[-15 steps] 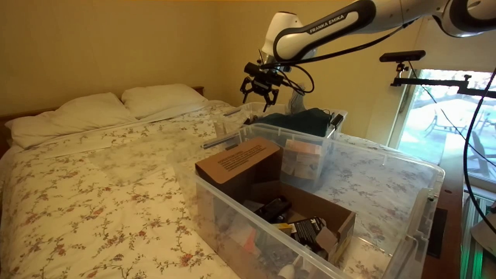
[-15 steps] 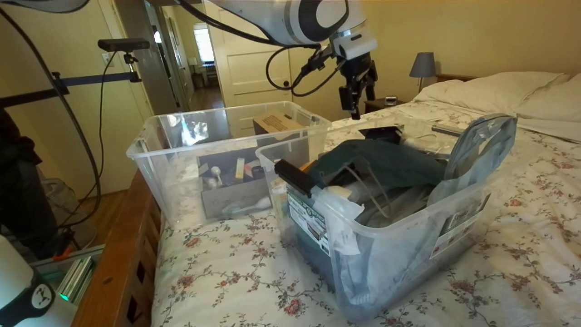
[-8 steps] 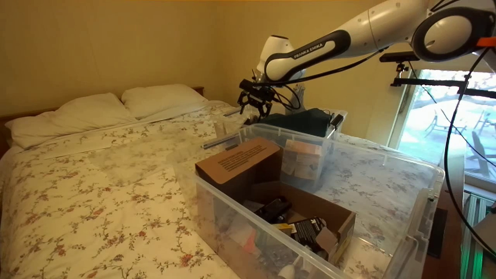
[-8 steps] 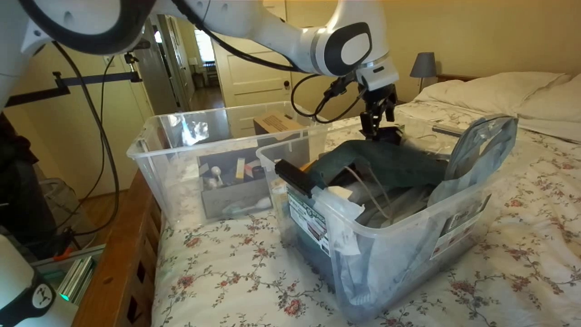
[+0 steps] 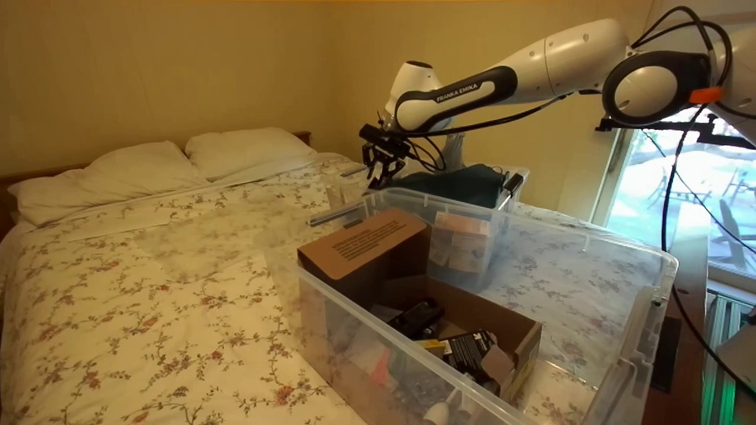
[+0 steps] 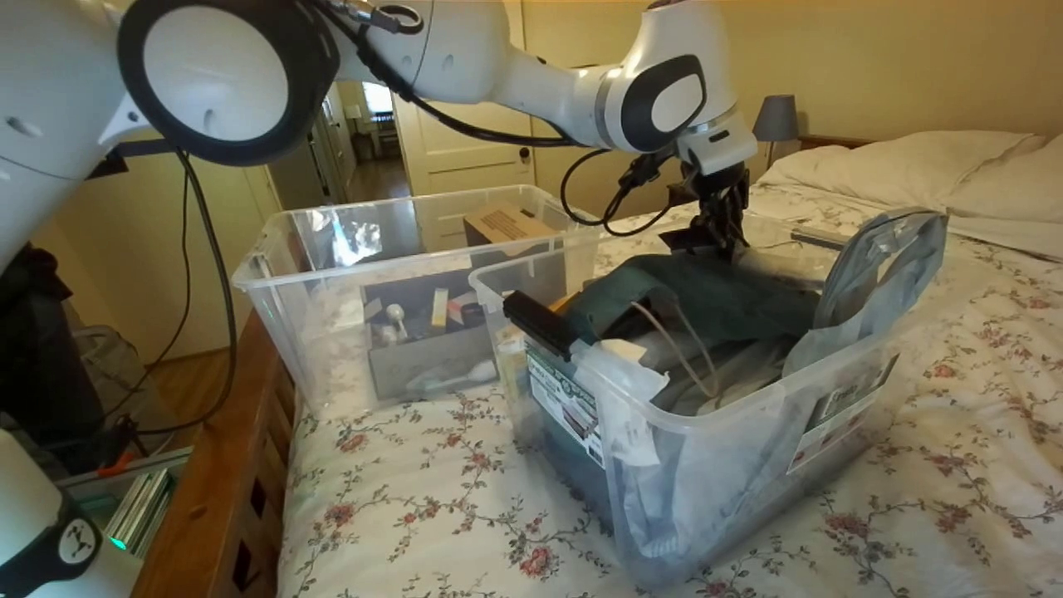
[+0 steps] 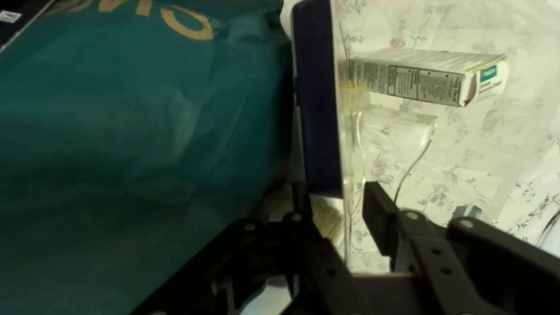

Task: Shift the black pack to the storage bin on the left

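In the wrist view a dark, slab-like thing, which looks like the black pack (image 7: 317,96), stands on edge along the clear wall of a filled bin. It shows as a black shape (image 6: 688,241) at that bin's far rim in an exterior view. My gripper (image 7: 339,197) is partly closed around the wall, near the slab's end. One finger is close beside the slab; the other finger (image 7: 378,218) is outside the wall, with a visible gap. Whether the near finger touches the slab I cannot tell. The storage bin on the left (image 6: 415,270) is clear and holds an opened cardboard box (image 5: 363,242).
The filled bin (image 6: 656,498) carries a green bag (image 6: 698,291) and a grey bag (image 6: 872,274) sticking up above its rim. Outside its wall a small carton (image 7: 411,78) and a thin cable lie on clear plastic. Bins stand on a flowered bed (image 5: 147,330).
My gripper has come down to the filled bin's rim and shifted toward the pillow side of the bed. Its fingers have drawn closer together. The bins and their contents look unmoved.
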